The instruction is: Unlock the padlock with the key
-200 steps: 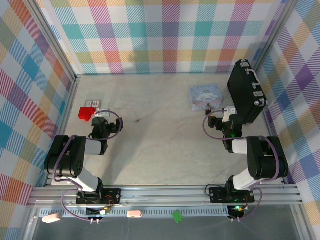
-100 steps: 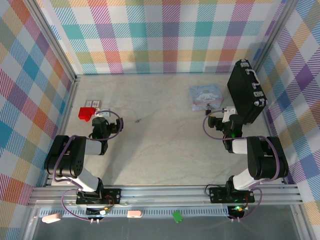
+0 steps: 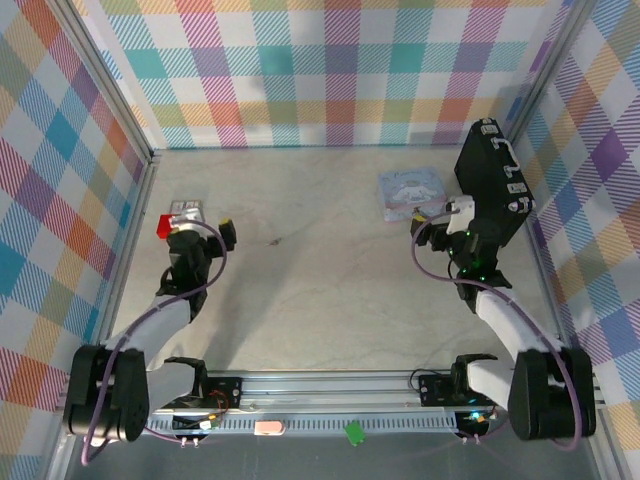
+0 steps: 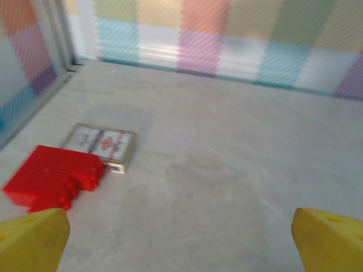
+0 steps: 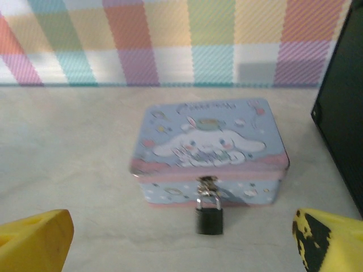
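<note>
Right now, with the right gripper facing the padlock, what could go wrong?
The padlock is small and hangs at the front of the tin; the open right gripper might shove the tin rather than steady the lock. The black case stands close on its right, so a finger could clip it.

L arm [image 3: 160, 322] & R arm [image 3: 505, 322]: black joint housings, white-grey links, purple cable looped along each. Black base plates [image 3: 215, 385] bolted to alu rail [image 3: 330, 385], near edge. L fingertips [image 4: 31, 238] plain yellow; R fingertips [image 5: 329, 241] yellow w/ black scuffs. Green LED [image 3: 470, 268] on R arm.
</note>
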Robot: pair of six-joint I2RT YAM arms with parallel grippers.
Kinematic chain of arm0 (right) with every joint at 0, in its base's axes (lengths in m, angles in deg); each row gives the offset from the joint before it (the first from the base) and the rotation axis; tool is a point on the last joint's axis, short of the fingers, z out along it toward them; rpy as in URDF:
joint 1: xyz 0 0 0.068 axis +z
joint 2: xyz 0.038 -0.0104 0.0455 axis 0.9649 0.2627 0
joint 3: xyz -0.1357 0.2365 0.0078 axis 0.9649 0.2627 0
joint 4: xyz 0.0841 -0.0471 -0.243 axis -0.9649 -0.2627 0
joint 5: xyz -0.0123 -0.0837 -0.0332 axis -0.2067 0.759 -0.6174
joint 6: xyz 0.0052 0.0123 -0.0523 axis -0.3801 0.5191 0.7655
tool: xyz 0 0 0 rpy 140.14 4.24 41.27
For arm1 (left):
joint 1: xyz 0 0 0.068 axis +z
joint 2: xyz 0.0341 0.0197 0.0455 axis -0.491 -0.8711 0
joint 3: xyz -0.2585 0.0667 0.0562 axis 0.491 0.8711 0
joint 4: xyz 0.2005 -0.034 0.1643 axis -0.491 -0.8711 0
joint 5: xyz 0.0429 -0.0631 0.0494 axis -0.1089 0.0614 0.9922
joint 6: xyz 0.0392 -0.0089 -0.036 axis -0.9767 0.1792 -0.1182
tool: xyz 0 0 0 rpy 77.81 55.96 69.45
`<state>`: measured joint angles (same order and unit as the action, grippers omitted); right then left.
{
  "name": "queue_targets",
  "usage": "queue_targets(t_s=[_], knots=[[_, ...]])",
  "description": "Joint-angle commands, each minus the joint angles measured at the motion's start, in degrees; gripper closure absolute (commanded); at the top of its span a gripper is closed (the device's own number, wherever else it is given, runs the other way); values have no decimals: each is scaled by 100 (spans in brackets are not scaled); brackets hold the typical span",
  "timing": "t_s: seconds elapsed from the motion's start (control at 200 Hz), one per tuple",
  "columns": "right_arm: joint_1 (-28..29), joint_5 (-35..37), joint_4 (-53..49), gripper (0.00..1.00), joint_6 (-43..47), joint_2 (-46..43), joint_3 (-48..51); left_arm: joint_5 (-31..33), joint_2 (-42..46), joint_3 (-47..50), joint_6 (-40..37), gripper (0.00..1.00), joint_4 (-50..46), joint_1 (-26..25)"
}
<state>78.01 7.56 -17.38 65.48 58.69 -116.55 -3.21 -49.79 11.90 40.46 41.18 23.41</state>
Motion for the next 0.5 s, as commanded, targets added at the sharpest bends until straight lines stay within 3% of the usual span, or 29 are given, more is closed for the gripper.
queue_targets(t_s=[0.0, 0.125, 0.215, 0.325, 0.38, 0.43, 0.495], knots=[[12, -309, -1525, 1, -351, -494, -524, 1363, 386, -687, 1208, 0, -2366, -38], [12, 122, -1944, 1, -1595, -904, -813, 1568, 804, -1305, 2034, 0, -4146, -24], [9, 406, -2698, 1, -2651, -1020, -1050, 1321, 1078, -1459, 2411, 0, -4765, -25], [9, -30, -2613, 1, -2318, -1053, -1050, 1314, 1476, -1400, 3107, 0, -5420, -22], [9, -230, -2679, 1, -2214, -956, -1103, 858, 1683, -1294, 2891, 0, -5367, -13], [30, -847, -2630, 1, -1980, -770, -1168, 245, 1863, -1201, 2688, 0, -5263, -12], [344, -1198, -2675, 1, -1741, -406, -1321, -640, 2010, -1035, 2707, 0, -4960, -15]])
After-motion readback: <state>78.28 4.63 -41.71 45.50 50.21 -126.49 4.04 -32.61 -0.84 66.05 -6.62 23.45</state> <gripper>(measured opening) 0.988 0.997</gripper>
